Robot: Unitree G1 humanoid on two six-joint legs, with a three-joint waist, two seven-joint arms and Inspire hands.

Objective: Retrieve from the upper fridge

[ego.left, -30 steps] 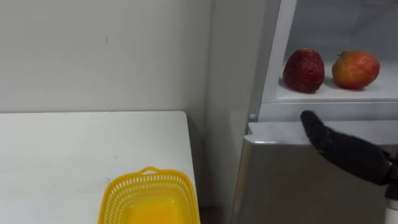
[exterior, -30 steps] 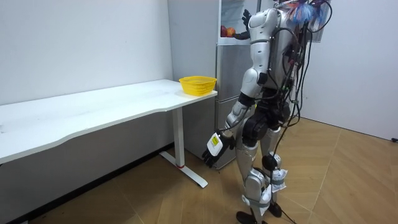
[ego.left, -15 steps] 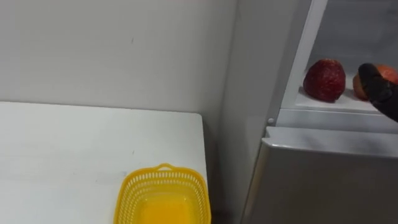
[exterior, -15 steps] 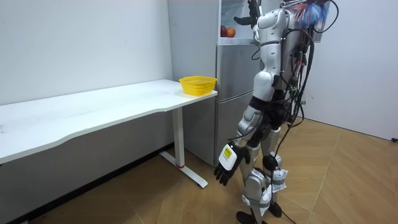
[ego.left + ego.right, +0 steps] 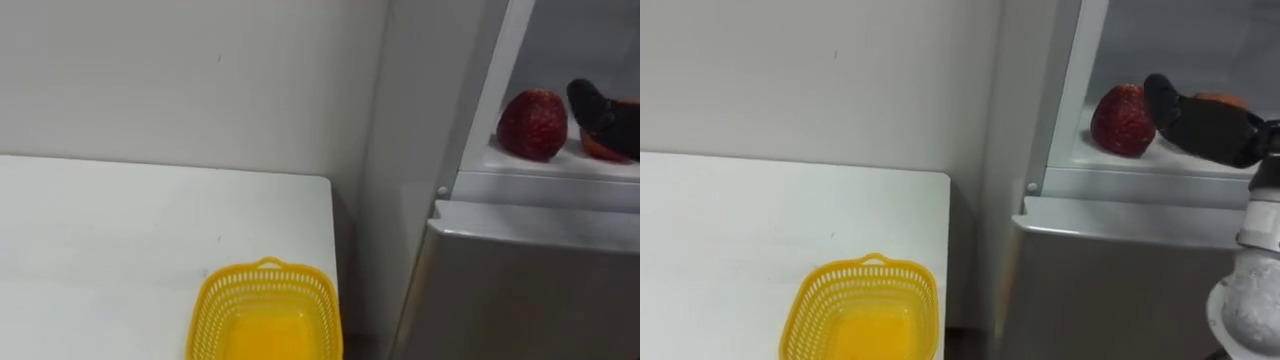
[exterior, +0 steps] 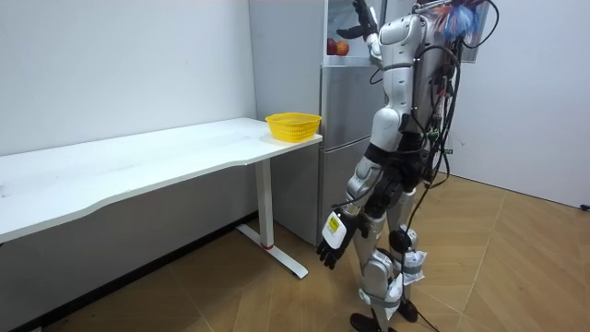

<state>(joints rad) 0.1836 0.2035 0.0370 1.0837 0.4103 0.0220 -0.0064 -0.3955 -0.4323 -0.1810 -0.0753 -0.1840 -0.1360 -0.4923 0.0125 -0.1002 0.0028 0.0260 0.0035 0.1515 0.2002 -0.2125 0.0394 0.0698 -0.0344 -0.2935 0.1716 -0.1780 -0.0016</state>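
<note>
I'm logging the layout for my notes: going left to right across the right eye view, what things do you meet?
In order: yellow basket, red fruit, right hand.

Basket (image 5: 266,312): bright yellow, open lattice weave all round. Bench (image 5: 120,240): plain white. Fridge (image 5: 520,290): silver-grey door, pale white inside. Left fruit: dark red. Apple (image 5: 1220,99): orange-red. Right hand (image 5: 1205,128): black. Wall (image 5: 180,80): off-white.
</note>
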